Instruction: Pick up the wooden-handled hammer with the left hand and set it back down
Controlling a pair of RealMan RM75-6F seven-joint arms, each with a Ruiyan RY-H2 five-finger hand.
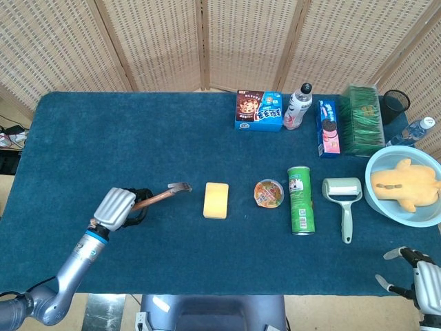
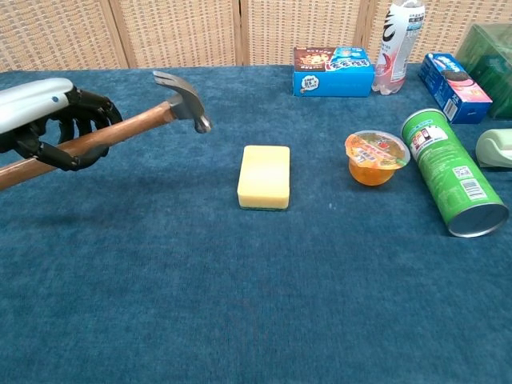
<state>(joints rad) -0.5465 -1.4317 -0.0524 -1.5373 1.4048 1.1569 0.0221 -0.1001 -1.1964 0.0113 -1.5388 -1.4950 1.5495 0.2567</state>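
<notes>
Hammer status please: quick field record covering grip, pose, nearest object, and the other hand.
grip: left hand holds the hammer by its wooden handle
pose: lifted off the table, head end tilted upward
nearest object: yellow sponge, apart from the hammer head
right hand: at the table's near right edge, fingers spread, holding nothing

— What's laid out there?
— One hammer, one sponge, one jelly cup, one green can, two bottles and three boxes — plus one lint roller.
</notes>
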